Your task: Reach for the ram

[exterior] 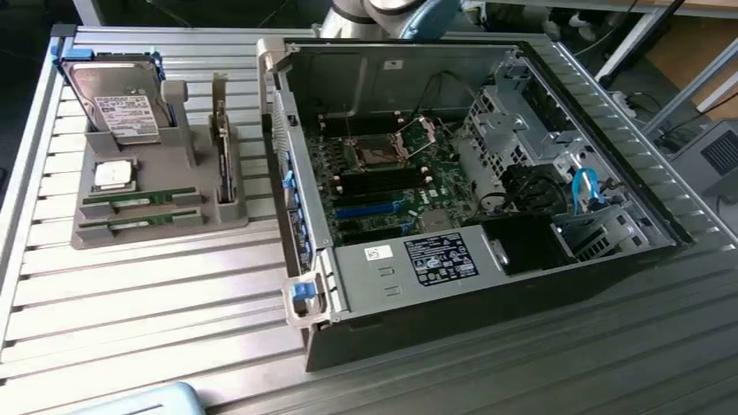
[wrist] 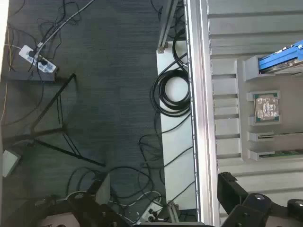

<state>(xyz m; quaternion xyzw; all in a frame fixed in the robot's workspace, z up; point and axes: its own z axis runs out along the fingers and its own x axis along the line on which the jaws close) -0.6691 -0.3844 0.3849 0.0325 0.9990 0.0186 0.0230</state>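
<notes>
RAM sticks [exterior: 141,197] lie in grey holder [exterior: 213,214], ext. view's left of open PC case [exterior: 600,259]. CPU [wrist: 266,107] beside them. Gripper [wrist: 258,205] off table edge; finger state: can't tell.

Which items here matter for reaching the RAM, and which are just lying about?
For the job:
RAM sticks lying in the front slots of the grey holder
end effector

Lying about:
hard drive
CPU chip
open PC case
coiled cable
power strip

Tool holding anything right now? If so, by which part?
No, nothing. Both RAM sticks lie in the grey holder, untouched.
</notes>
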